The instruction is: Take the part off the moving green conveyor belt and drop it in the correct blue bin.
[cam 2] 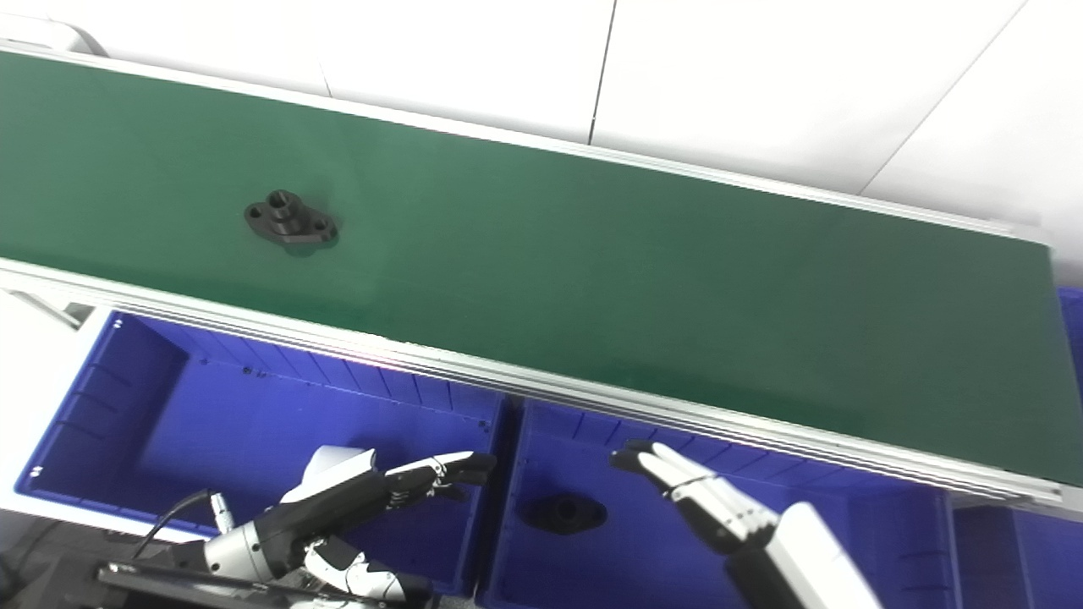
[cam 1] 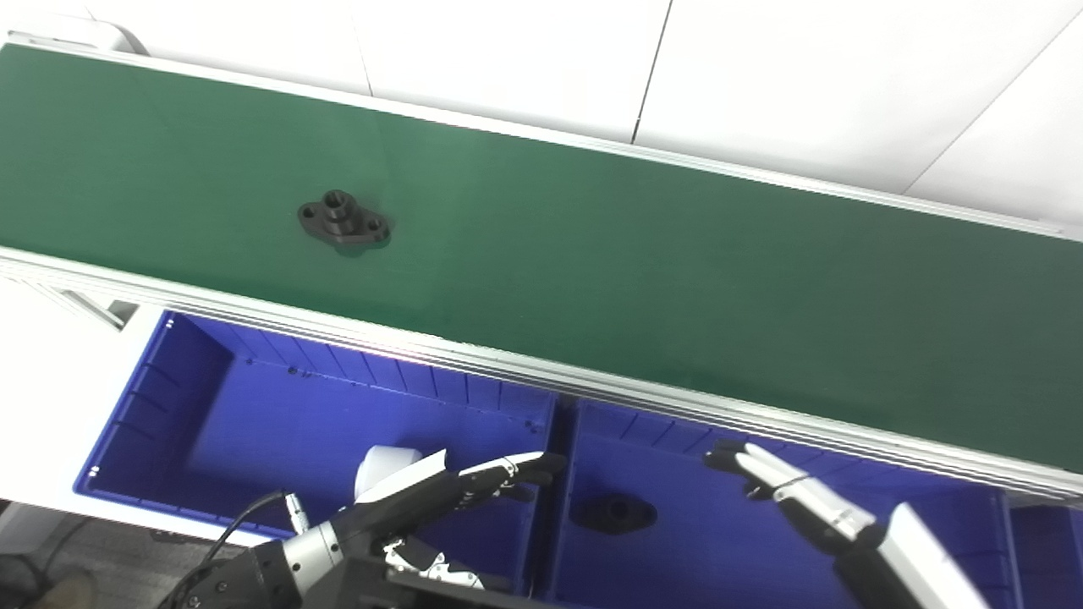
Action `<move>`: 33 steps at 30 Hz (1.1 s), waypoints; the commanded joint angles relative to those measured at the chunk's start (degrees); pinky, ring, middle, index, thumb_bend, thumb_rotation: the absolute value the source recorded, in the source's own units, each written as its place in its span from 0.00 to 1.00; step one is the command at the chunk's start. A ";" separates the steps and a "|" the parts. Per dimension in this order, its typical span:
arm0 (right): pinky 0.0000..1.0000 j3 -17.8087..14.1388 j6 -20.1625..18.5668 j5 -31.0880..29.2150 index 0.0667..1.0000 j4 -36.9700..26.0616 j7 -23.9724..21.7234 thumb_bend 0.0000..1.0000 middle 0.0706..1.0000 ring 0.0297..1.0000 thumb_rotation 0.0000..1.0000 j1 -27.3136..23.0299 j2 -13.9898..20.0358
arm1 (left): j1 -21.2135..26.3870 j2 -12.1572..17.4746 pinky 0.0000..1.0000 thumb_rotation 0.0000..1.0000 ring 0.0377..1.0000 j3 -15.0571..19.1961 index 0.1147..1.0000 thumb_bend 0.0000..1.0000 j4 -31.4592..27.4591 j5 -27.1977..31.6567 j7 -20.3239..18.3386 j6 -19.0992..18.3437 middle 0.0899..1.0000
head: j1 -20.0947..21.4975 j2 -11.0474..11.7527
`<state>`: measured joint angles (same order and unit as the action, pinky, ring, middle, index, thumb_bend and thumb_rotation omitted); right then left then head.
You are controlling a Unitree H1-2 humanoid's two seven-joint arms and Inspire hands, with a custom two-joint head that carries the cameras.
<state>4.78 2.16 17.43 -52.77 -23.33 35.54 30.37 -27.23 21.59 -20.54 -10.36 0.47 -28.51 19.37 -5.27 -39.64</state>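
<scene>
On green belt [cam 1: 592, 254], one black part [cam 1: 343, 220], another in right bin [cam 1: 761, 541], both hands' fingers apart, empty.

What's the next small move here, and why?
Probably raise the right hand from over the middle blue bin up over the green belt, to the right of the black flanged part. Both hands are open and low, the right hand farther away; a similar part lies in the middle bin.

The conveyor belt [cam 1: 592, 254] presents a matt green surface framed by brushed-looking metal rails [cam 1: 508, 359], the bins [cam 1: 254, 406] appear as glossy blue ribbed plastic, and the part [cam 1: 344, 220] looks matt black.
</scene>
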 commanded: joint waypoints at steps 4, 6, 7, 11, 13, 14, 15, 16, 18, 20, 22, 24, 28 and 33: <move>0.79 -6.12 6.38 3.36 0.85 -1.66 -0.63 0.65 0.86 0.85 0.56 -2.02 -1.67 | 0.16 -0.10 0.87 0.33 0.93 -0.25 0.94 0.40 -0.13 0.18 0.38 2.33 0.96 | 0.09 0.07; 0.82 -8.45 7.96 6.00 0.85 -1.66 -1.56 0.66 0.86 0.86 0.55 -3.76 -3.16 | 0.28 -0.10 0.86 0.34 0.93 -0.30 0.94 0.40 -0.01 0.09 0.33 2.33 0.96 | 0.32 0.19; 0.83 -9.43 8.65 6.98 0.85 -1.66 -2.07 0.67 0.86 0.86 0.55 -4.38 -3.88 | 0.32 -0.10 0.87 0.35 0.93 -0.32 0.94 0.41 0.01 0.06 0.32 2.29 0.96 | 0.32 0.19; 0.80 -14.14 10.57 12.67 0.85 -1.66 -3.73 0.59 0.87 0.86 0.50 -9.44 -8.26 | 0.69 -0.26 0.86 0.35 0.93 -0.59 0.94 0.40 0.52 0.03 0.22 2.65 0.97 | 0.20 0.46; 0.80 -16.12 10.99 15.22 0.87 -1.66 -5.26 0.56 0.88 0.87 0.50 -12.25 -10.09 | 0.81 -0.29 0.86 0.35 0.93 -0.65 0.94 0.41 0.72 0.07 0.23 2.65 0.97 | 0.18 0.48; 0.80 -16.87 11.38 15.97 0.88 -1.66 -6.05 0.54 0.89 0.87 0.50 -13.13 -10.82 | 0.86 -0.30 0.86 0.34 0.93 -0.67 0.94 0.41 0.74 0.08 0.24 2.61 0.97 | 0.18 0.49; 0.80 -17.47 11.09 16.89 0.88 -1.66 -6.80 0.54 0.89 0.88 0.50 -14.95 -11.65 | 0.93 -0.27 0.86 0.34 0.93 -0.67 0.94 0.41 0.81 0.18 0.21 2.68 0.97 | 0.21 0.43; 0.79 -18.00 10.98 17.39 0.88 -1.66 -7.50 0.52 0.89 0.88 0.46 -16.24 -12.38 | 0.98 -0.25 0.86 0.34 0.93 -0.68 0.94 0.41 0.86 0.26 0.20 2.74 0.97 | 0.21 0.43; 0.79 -18.51 9.99 18.21 0.89 -1.66 -8.80 0.52 0.89 0.89 0.39 -18.73 -13.52 | 1.09 -0.14 0.86 0.35 0.93 -0.64 0.94 0.41 0.79 0.17 0.19 2.68 0.96 | 0.29 0.42; 0.79 -18.88 9.30 19.43 0.90 -1.66 -10.43 0.52 0.90 0.89 0.35 -20.30 -14.69 | 1.23 -0.03 0.87 0.36 0.93 -0.59 0.94 0.40 0.82 -0.05 0.19 2.60 0.97 | 0.43 0.55; 0.78 -18.45 8.01 21.55 0.91 -1.66 -12.66 0.52 0.91 0.88 0.36 -22.35 -15.88 | 1.30 0.02 0.86 0.36 0.93 -0.60 0.94 0.40 0.74 -0.18 0.17 2.38 0.97 | 0.52 0.49; 0.76 -17.26 6.69 23.74 0.89 -1.65 -14.60 0.54 0.89 0.87 0.29 -24.61 -16.74 | 1.44 0.06 0.86 0.36 0.93 -0.68 0.94 0.41 0.73 -0.23 0.07 2.25 0.97 | 0.75 0.54; 0.77 -14.77 4.34 27.44 0.88 -1.56 -18.69 0.57 0.88 0.86 0.22 -28.42 -16.37 | 1.73 0.02 0.87 0.37 0.93 -0.77 0.95 0.41 0.87 -0.11 -0.05 2.13 0.97 | 0.93 0.71; 0.79 -12.33 2.72 29.77 0.88 0.83 -21.43 0.59 0.86 0.85 0.23 -32.74 -14.84 | 2.04 -0.18 0.86 0.36 0.93 -0.85 0.94 0.40 1.36 -0.16 0.02 2.47 0.97 | 0.96 0.77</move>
<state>-7.69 6.54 46.54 -51.74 -44.51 4.07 14.82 -25.23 21.07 -21.18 -8.14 0.26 -28.61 19.82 -4.31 -38.94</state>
